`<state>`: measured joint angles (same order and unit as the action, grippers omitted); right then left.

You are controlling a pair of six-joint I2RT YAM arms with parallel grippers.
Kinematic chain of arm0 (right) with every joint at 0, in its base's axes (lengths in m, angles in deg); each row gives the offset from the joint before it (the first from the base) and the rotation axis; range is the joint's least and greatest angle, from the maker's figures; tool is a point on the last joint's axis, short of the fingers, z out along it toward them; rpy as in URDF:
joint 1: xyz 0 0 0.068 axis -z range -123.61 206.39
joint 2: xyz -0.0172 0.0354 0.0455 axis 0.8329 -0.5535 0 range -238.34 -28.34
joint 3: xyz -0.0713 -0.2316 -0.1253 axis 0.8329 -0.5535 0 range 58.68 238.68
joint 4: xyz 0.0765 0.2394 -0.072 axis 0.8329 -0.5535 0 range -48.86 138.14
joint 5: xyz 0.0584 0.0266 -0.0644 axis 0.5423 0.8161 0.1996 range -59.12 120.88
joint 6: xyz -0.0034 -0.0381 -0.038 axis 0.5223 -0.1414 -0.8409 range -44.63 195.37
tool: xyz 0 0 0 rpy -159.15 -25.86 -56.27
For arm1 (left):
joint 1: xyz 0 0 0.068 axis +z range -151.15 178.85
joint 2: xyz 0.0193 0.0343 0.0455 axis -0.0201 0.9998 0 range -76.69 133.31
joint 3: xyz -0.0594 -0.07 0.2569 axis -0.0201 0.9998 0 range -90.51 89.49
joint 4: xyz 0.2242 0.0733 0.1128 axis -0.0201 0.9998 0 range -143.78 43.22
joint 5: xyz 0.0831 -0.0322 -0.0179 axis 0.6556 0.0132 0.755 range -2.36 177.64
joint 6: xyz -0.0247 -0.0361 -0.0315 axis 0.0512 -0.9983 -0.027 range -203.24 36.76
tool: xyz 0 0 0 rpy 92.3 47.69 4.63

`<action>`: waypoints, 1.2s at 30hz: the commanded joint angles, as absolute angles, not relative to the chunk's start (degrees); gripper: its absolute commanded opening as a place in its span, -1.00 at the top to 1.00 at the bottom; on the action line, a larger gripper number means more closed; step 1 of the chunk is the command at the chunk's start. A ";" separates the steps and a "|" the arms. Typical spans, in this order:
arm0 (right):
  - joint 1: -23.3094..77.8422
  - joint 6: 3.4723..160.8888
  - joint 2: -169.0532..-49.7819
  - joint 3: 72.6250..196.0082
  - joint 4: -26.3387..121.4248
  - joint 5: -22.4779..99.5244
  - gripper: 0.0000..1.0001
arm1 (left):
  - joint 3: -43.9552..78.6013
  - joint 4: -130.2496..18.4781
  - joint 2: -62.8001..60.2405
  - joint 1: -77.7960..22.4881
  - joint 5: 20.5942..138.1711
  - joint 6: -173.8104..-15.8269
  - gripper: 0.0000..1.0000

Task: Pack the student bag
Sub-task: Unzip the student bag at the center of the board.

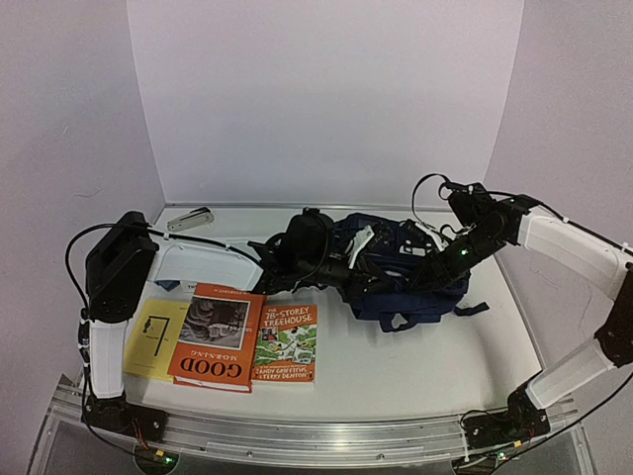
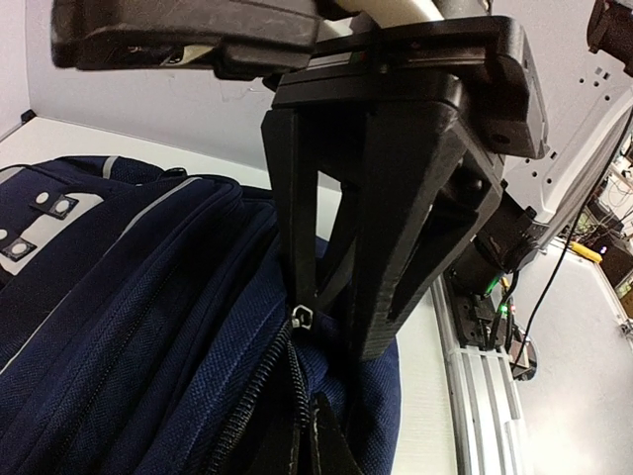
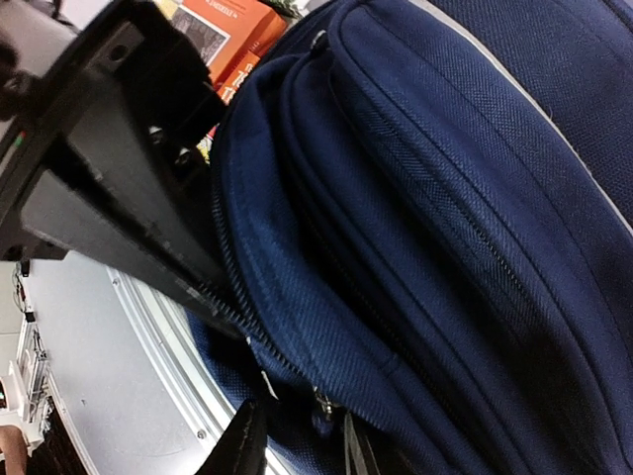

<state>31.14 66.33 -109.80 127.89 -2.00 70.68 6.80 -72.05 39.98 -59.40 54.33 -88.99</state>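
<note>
From above, the tips of the left gripper (image 1: 348,273) and right gripper (image 1: 427,277) are lost in the folds of the bag (image 1: 415,297), so their jaws' gap cannot be told. The yellow sheet (image 1: 148,338) lies partly under a book (image 1: 213,341). The grey thing (image 1: 190,219) by the wall is too small to name.

Two robot arms, the left arm (image 1: 119,272) and the right arm (image 1: 569,242), are reaching onto one bag (image 1: 410,287). Three books are lying in front: one yellow book (image 1: 150,338), one orange book (image 1: 218,336) and one Treehouse book (image 1: 287,343). One white pad (image 1: 203,265), one grey case (image 1: 190,219) and one small blue item (image 1: 168,284) are sitting behind them at the left.
</note>
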 commanded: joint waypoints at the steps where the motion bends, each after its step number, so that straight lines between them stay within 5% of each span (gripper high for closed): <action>1: 31.26 68.70 -112.52 129.61 0.91 67.23 0.46 | 2.80 -78.66 38.89 -60.84 53.54 -86.78 1.00; 8: 31.22 71.77 -113.92 131.29 1.83 66.81 0.54 | 2.69 -78.04 38.98 -61.52 54.59 -85.88 1.00; 14: 31.23 70.82 -113.16 131.16 1.68 65.92 1.00 | 2.55 -77.82 39.08 -61.64 57.69 -86.10 1.00; 36: 36.19 67.81 -104.86 132.10 0.25 52.48 1.00 | 11.20 -76.70 36.41 -61.04 69.29 -86.45 1.00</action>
<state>33.29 70.39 -107.21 130.47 -2.35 61.16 9.02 -76.30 40.33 -61.70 66.10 -86.24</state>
